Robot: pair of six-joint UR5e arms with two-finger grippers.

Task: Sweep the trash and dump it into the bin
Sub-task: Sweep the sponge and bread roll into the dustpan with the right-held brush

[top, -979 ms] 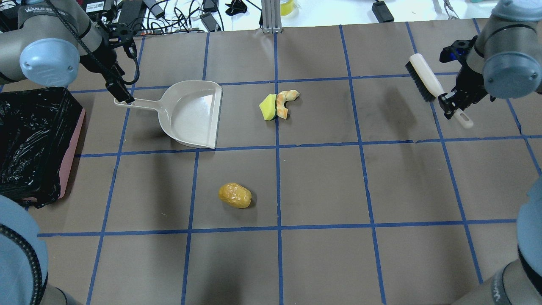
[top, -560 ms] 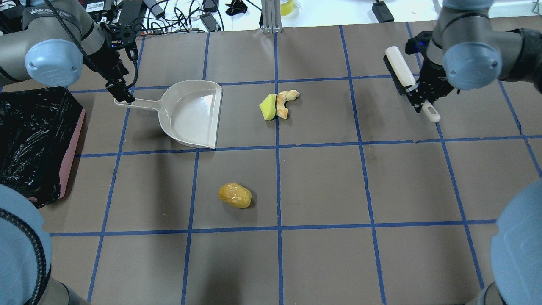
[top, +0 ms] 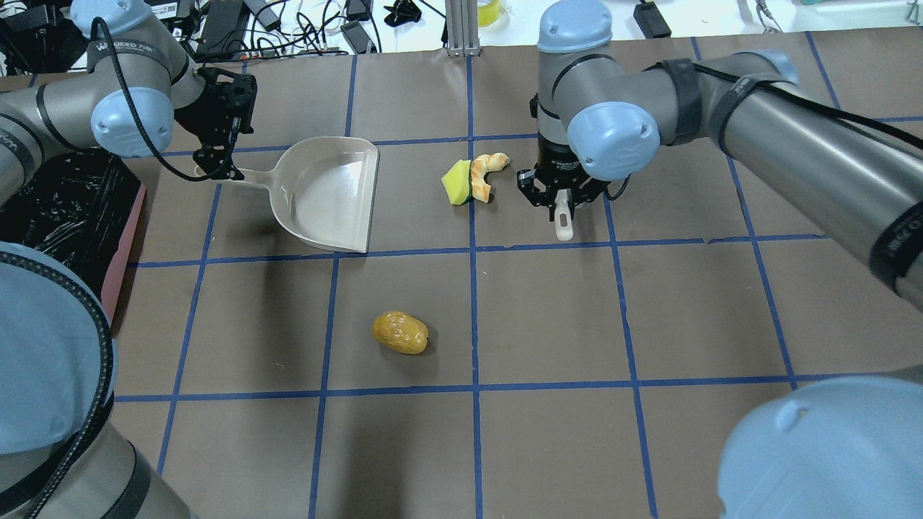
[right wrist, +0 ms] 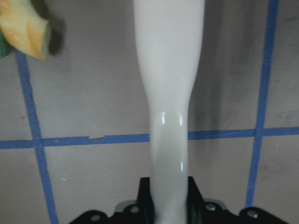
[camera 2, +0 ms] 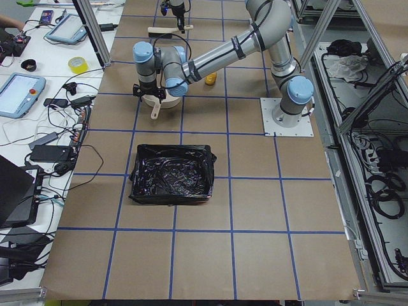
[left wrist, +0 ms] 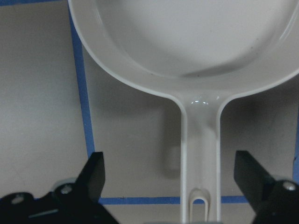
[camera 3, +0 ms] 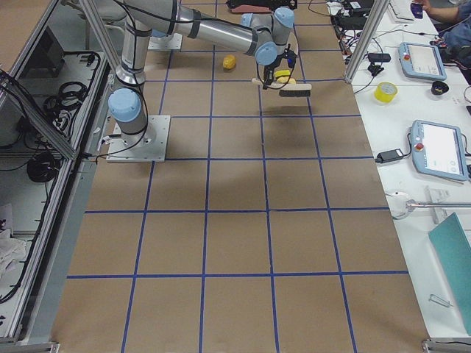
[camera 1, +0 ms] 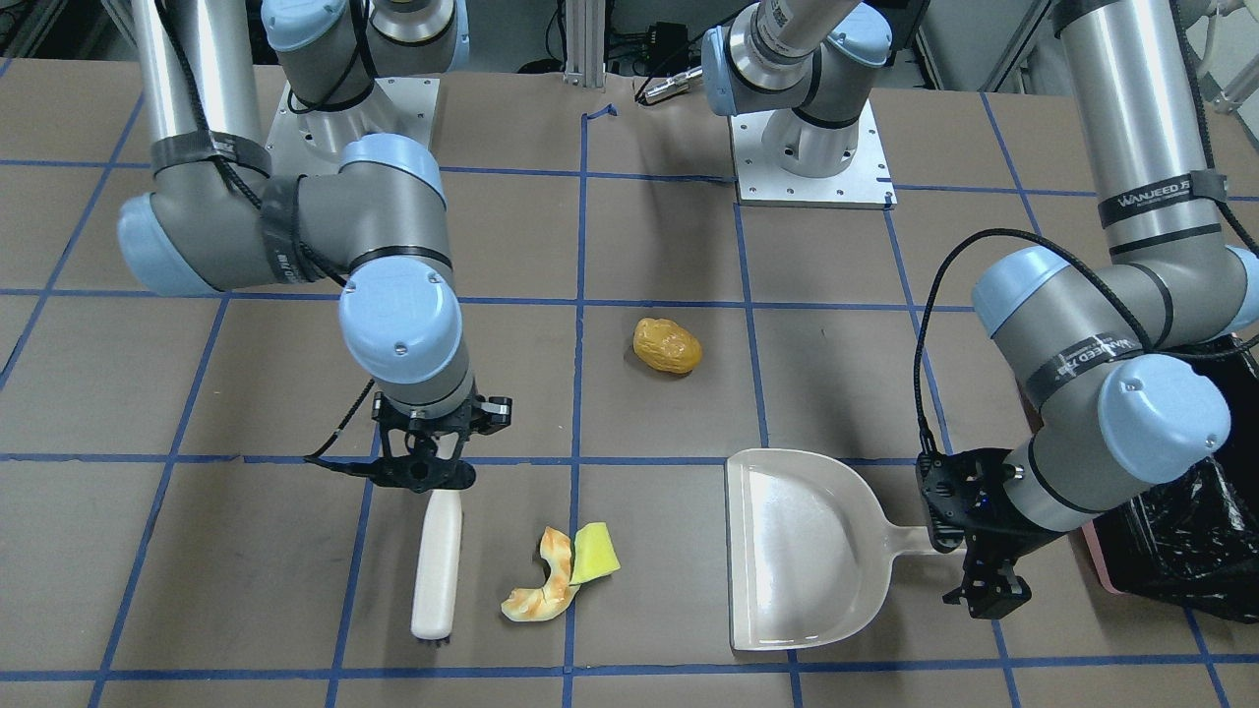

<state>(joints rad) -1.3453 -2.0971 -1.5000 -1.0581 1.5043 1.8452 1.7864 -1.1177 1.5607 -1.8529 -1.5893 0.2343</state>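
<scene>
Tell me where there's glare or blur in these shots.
Left wrist view: a small glint on the neck of the dustpan, and the image is soft overall. Right wrist view: two highlights on the brush, with the pastry piece blurred. Overhead view: a soft shadow hugs the potato-like lump.

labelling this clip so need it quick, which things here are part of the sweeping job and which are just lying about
Job: potato-like lump, pastry piece, sponge, dustpan, bin, brush held by the right end effector.
Lying about: cables beyond the table's far edge, yellow tape roll and tablets on the side bench.
</scene>
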